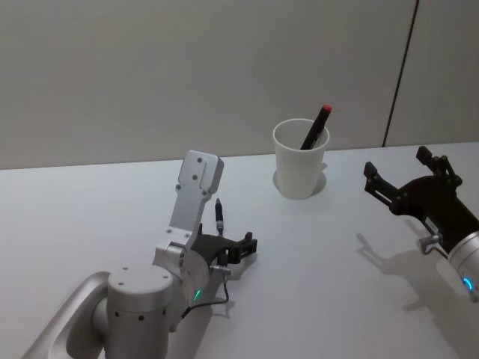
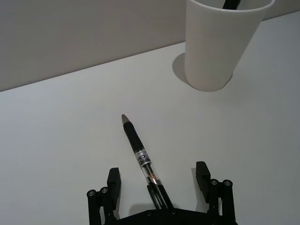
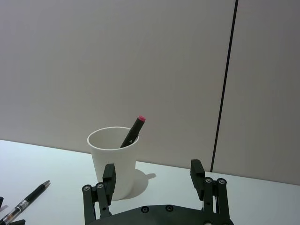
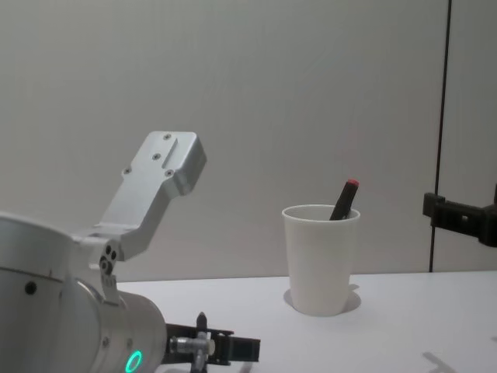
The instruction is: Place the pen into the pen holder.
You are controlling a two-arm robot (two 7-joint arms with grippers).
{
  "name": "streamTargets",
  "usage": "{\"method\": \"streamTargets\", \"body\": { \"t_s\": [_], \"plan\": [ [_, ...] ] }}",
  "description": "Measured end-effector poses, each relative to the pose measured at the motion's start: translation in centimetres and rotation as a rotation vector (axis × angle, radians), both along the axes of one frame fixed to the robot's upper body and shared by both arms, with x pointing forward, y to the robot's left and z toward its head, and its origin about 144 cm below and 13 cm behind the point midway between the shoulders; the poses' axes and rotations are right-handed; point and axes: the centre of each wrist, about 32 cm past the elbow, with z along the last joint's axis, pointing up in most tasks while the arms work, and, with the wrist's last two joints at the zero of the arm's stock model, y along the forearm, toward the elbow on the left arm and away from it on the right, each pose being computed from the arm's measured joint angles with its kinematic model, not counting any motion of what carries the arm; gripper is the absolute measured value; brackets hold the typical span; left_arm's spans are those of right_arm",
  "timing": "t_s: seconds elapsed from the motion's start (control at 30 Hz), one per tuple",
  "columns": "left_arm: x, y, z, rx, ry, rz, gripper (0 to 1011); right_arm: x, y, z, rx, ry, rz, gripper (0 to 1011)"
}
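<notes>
A black pen (image 2: 140,157) with a clear barrel and a white label lies flat on the white table, its tip toward the back wall. My left gripper (image 2: 158,177) is low over the pen's rear half, open, one finger on each side and not touching it. In the head view the pen (image 1: 219,213) lies just beyond the left gripper (image 1: 224,238). The pen holder (image 1: 300,161), a white paper cup, stands upright at the back middle of the table. My right gripper (image 1: 397,163) hovers open to its right, holding nothing, with the pen holder (image 3: 114,164) a little ahead of it.
A black marker with a red cap (image 1: 318,127) leans inside the cup, sticking out above the rim. A grey wall with a dark vertical seam (image 1: 400,75) rises behind the table. Bare tabletop (image 1: 314,254) lies between the pen and the cup.
</notes>
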Motion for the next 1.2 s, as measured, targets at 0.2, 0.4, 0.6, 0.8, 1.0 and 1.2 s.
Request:
{"method": "streamTargets", "body": {
  "t_s": [0.2, 0.4, 0.6, 0.8, 1.0, 1.2],
  "plan": [
    [0.12, -0.17, -0.03, 0.007, 0.006, -0.010, 1001, 0.00, 0.00, 0.00, 0.000, 0.000, 0.000, 1001],
    [0.21, -0.29, -0.10, 0.015, 0.014, -0.017, 1001, 0.00, 0.00, 0.00, 0.000, 0.000, 0.000, 1001],
    [0.27, -0.38, -0.13, 0.021, 0.020, -0.021, 1001, 0.00, 0.00, 0.00, 0.000, 0.000, 0.000, 1001],
    [0.32, -0.42, -0.16, 0.025, 0.022, -0.022, 1001, 0.00, 0.00, 0.00, 0.000, 0.000, 0.000, 1001],
    [0.35, -0.45, -0.17, 0.027, 0.023, -0.023, 893, 0.00, 0.00, 0.00, 0.000, 0.000, 0.000, 1001],
    [0.37, -0.46, -0.18, 0.028, 0.024, -0.024, 725, 0.00, 0.00, 0.00, 0.000, 0.000, 0.000, 1001]
  ]
}}
